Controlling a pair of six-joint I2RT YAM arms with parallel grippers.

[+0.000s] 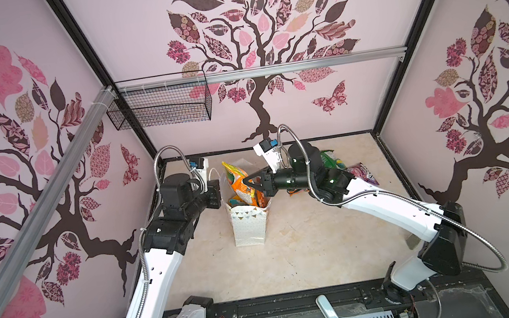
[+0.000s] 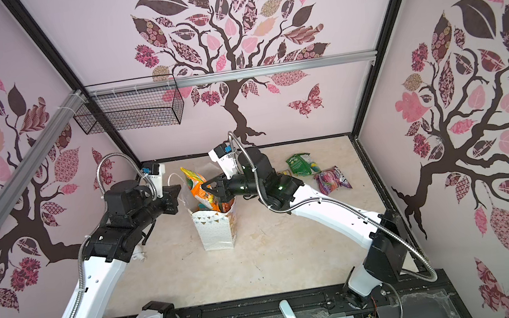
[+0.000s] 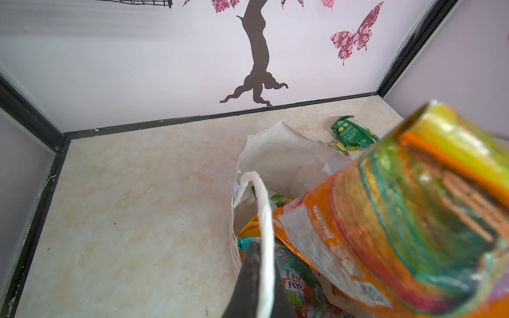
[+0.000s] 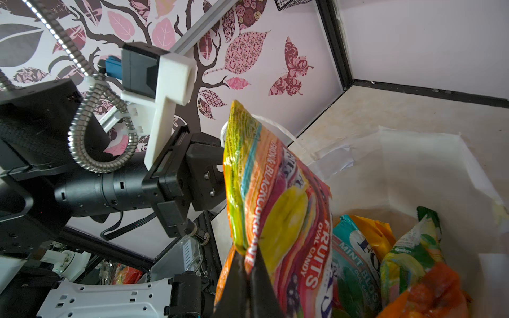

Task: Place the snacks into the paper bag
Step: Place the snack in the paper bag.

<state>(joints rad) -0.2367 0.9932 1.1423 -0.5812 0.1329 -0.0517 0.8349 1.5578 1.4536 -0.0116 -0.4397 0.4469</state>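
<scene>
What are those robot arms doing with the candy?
They are packing candy packets into the paper bag. The left arm's fingers pinch the bag's handle, while the right arm's fingers hold an orange packet partly in the bag's mouth. Several packets are already inside; a green packet and a purple packet lie on the table.

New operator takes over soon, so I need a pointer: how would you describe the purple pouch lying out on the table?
Find the white paper bag standing on the table; loose pouches lie flat off to the robot's right of it. The purple pouch is the outermost one, with pink-purple swirls, while its neighbour, the green pouch, lies farther back.
</scene>
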